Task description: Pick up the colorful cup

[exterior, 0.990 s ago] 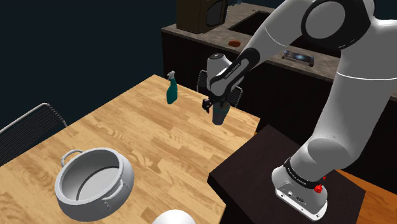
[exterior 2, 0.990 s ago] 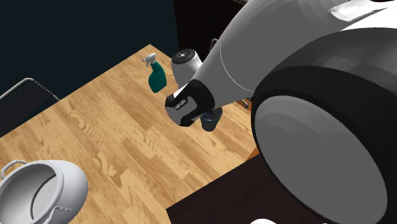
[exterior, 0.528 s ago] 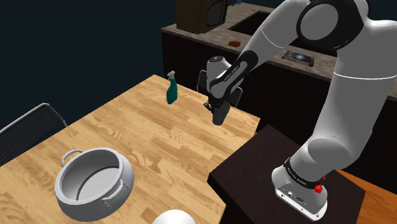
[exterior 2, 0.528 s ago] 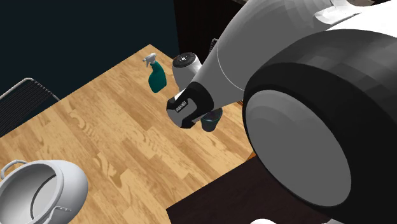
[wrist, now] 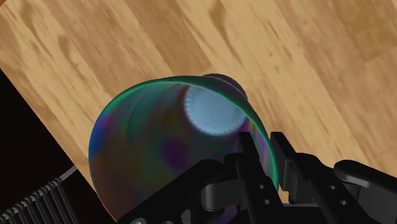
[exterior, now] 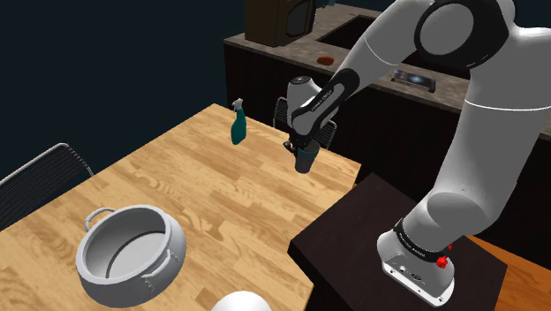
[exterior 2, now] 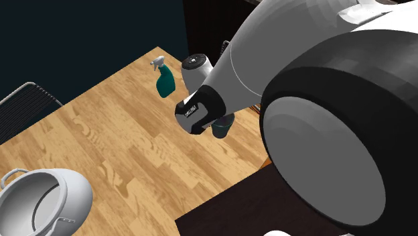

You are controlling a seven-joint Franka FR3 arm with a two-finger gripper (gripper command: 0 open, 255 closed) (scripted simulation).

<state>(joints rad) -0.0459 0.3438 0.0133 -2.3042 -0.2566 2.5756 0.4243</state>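
Cup (exterior: pixel 305 161) slightly higher vs. 1 s ago; axis approx. vertical, mouth up

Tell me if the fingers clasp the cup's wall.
Yes, the gripper pinches the iridescent cup by its wall, one finger inside the rim, one outside.

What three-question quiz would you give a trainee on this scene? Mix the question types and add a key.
1. True or false: the gripper is shut on the wall of the cup, one finger inside and one outside.
2. Which thing stands on the table closest to the cup? A) a kettle B) a spray bottle C) a toaster
3. Fill in: the grey ___ with handles sits at the table end far from the cup.

Key: 1 true. 2 B. 3 pot.
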